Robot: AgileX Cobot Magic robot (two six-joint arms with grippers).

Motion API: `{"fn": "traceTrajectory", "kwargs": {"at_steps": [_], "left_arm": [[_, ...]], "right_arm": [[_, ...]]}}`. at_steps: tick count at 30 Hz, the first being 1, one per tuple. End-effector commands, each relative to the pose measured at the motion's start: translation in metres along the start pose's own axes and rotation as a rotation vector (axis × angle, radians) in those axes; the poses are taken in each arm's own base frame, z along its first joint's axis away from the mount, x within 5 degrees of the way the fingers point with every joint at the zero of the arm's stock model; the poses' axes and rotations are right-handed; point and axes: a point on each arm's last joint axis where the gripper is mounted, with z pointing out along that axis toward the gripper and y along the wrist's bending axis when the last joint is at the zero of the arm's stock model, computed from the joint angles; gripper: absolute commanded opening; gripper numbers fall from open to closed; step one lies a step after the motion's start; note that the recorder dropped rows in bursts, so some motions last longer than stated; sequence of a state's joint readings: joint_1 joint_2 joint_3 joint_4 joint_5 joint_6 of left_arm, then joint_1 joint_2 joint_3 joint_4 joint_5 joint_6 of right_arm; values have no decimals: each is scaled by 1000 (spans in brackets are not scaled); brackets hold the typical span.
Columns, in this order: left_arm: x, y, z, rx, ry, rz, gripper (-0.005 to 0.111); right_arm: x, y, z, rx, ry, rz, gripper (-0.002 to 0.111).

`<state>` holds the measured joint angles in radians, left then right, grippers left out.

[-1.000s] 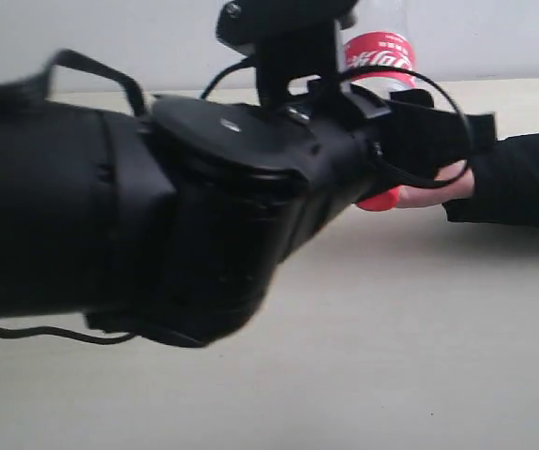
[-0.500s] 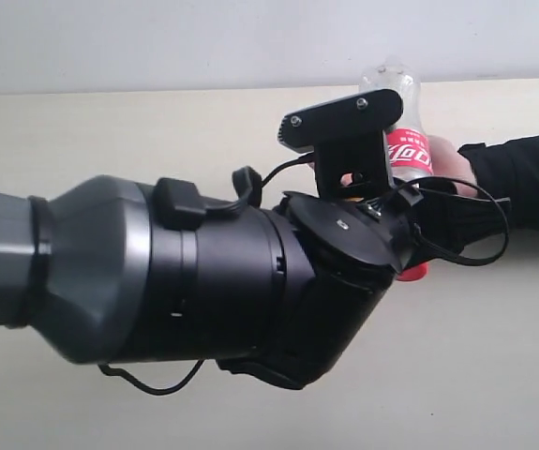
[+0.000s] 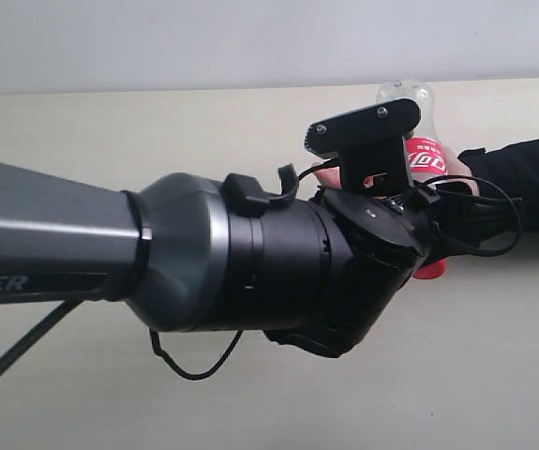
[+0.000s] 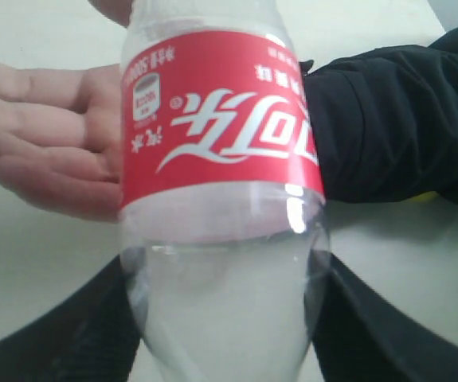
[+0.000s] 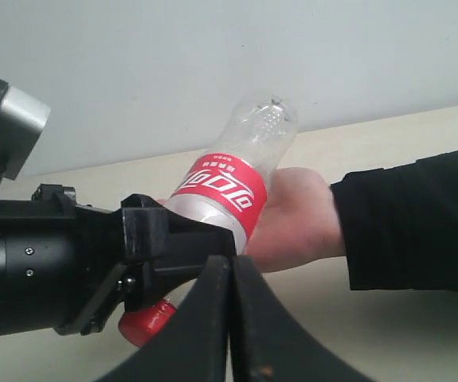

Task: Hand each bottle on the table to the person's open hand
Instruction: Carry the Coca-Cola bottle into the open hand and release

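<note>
The left tool (image 4: 225, 326) is clamped round the red-labelled bottle (image 5: 221, 191), holding it cap-down and tilted above the table (image 3: 250, 403), just beside the person's open hand (image 5: 296, 223) beyond it.

Tool (image 4: 225, 342) grips red-labelled clear bottle (image 4: 221, 151); open hand (image 4: 49, 135) just behind, black sleeve (image 4: 388, 127) beside.

I see my left arm (image 3: 53, 244): grey tube, light lettering, black wrist (image 3: 278, 272), a black bracket (image 3: 363, 131) with two screws (image 3: 380, 112), thin looping cables (image 3: 194, 361). My right gripper (image 5: 229, 269) is black.
</note>
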<state>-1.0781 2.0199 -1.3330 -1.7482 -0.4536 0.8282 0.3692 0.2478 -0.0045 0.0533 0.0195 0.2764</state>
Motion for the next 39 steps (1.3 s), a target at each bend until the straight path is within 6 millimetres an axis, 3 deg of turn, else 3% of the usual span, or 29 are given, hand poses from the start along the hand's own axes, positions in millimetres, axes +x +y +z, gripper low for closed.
{"fn": "traceTrajectory", "kwargs": {"at_steps": [1,11,13,20,22,39], "left_arm": [[3,2,8,-18,-5,-40,0],[4,4,12,-12,12,-43,4],[4,3,12,-7,17,-43,13],[5,3,12,-5,19,11,68],[5,3,12,-5,19,11,74],[4,3,11,-5,17,10,74]], "right_arm": [[1,-1,0,3,-2,-4,0],[1,-1,0,3,-2,-9,0],[1,-1,0,3,-2,-9,0],[1,-1,0,3,-2,-9,0],[1,-1,0,3,-2,-9,0],[1,-1,0,3,-2,-9,0]]}}
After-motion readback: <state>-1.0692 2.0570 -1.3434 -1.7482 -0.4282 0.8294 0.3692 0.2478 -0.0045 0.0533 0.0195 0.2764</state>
